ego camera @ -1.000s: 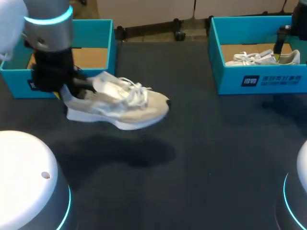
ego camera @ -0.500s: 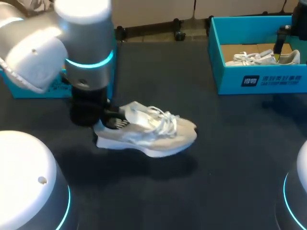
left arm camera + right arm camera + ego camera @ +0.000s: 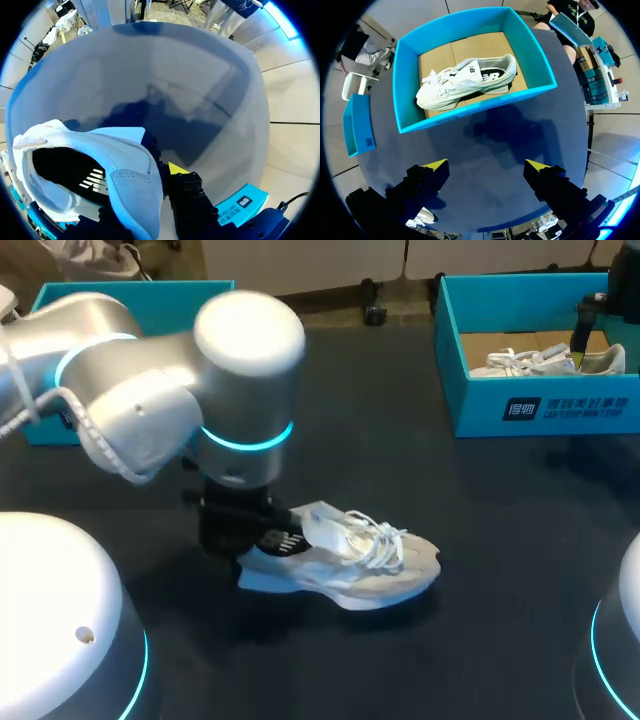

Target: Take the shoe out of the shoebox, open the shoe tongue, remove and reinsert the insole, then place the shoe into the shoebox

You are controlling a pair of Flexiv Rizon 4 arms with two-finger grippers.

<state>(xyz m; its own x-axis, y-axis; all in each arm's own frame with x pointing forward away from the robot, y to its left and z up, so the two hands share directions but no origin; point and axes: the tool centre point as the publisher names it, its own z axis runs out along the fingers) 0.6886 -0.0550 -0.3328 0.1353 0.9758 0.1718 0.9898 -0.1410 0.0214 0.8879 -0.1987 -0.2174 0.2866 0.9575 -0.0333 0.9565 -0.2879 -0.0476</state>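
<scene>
Shoe point(image 3: 345, 565) heel is clamped in the left pincer point(image 3: 265, 538), sole on or just above the bench point(image 3: 490, 540) at lower centre, out of its shoebox point(image 3: 60, 302) at upper left. The tongue and insole steps look undone, and the right pincer point(image 3: 485, 172) hangs wide.

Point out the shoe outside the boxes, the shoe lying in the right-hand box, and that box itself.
shoe outside the boxes point(image 3: 335, 570), head view, on its side panel below the laces.
boxed shoe point(image 3: 465, 80), right wrist view, on its midfoot upper.
shoebox point(image 3: 475, 107), right wrist view, on the wall nearest the gripper.
</scene>
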